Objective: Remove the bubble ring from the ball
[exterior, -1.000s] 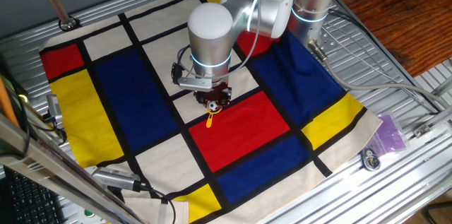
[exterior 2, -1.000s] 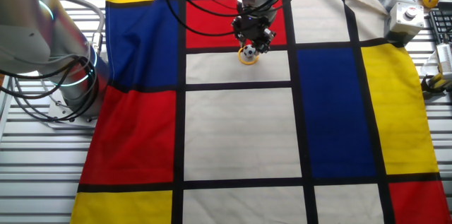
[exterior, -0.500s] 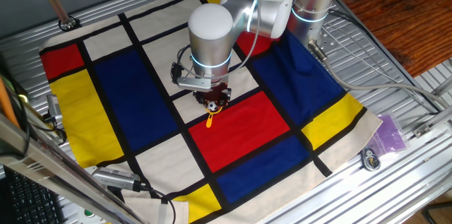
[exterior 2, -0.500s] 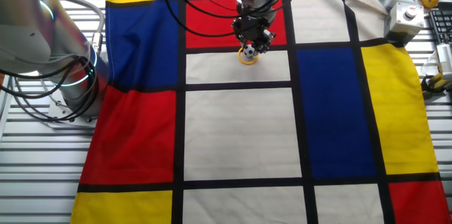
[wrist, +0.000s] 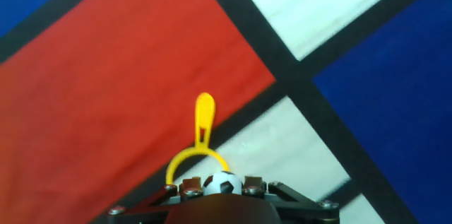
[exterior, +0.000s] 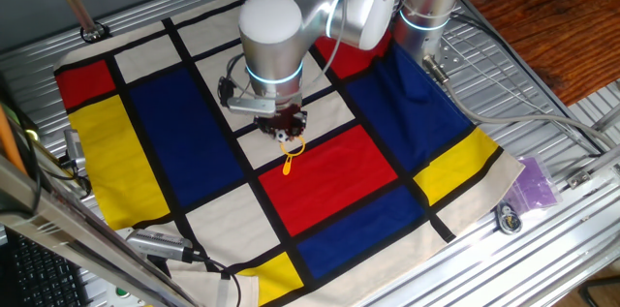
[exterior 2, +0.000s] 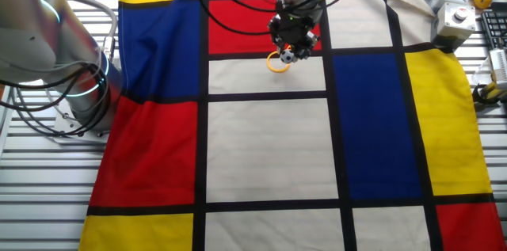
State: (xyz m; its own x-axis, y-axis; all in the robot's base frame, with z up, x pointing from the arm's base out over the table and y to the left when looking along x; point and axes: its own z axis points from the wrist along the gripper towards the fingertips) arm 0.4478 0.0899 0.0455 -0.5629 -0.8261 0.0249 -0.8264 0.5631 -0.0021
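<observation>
Pincer (wrist: pixel 224 187) pinching the ball (wrist: pixel 223 181): the hand view shows the tiny white ball with black patches wedged between the two fingertips at the bottom edge of the picture. Just beyond the tips lies the bubble ring (wrist: pixel 200 143), flat on the cloth (wrist: pixel 106 75); its yellow loop curves right under the ball and its straight handle points away from the pincer, across a black stripe onto a red patch. Whether the loop touches the ball cannot be told.

In one fixed view the pincer (exterior: pixel 282 132) hangs under the arm's grey wrist, with the ball (exterior: pixel 280 136) a small speck at its tips and the bubble ring (exterior: pixel 290 156) showing just below it, handle toward the red patch of the cloth (exterior: pixel 174 133).

The other fixed view sees it from the opposite side: there the bubble ring (exterior 2: pixel 275 62) appears as an open yellow loop on a white patch, just beside and below the pincer (exterior 2: pixel 288 53), the ball (exterior 2: pixel 287 55) at the tips, the cloth (exterior 2: pixel 269 148) spread beneath.
</observation>
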